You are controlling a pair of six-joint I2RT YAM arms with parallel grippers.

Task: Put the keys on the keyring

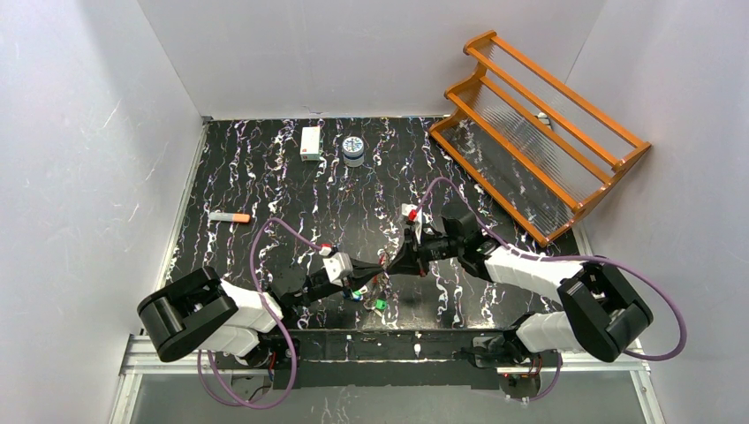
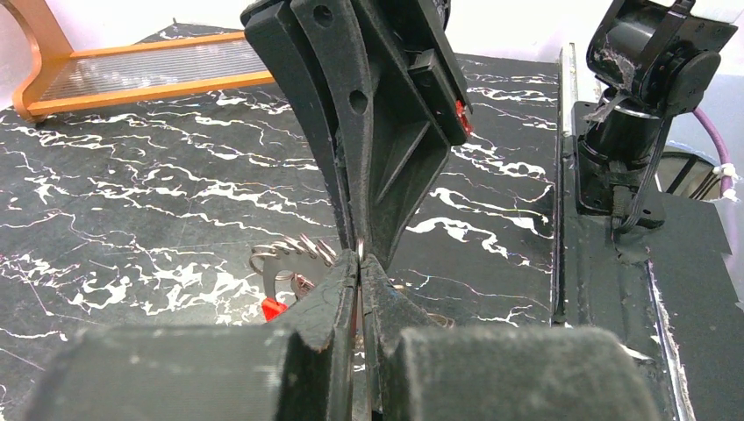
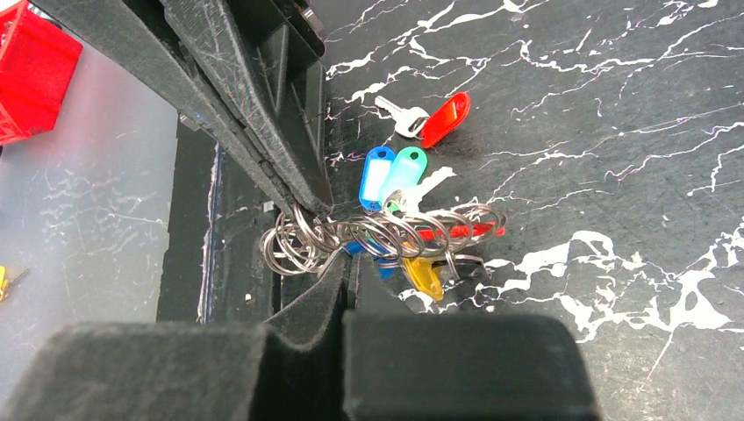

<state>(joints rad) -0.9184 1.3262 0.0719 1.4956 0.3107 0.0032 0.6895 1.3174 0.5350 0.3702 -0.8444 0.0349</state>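
Pinching the keyring between them, my left gripper and right gripper meet tip to tip, both clamped on its wire near the front edge of the table; a red-capped key lies loose just beyond.

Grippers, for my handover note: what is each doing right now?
Left gripper: shut on the keyring.
Right gripper: shut on the keyring too.

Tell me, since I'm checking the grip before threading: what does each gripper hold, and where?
Both pinch the thin silver metal keyring by its wire rim: left gripper and right gripper, tip to tip.
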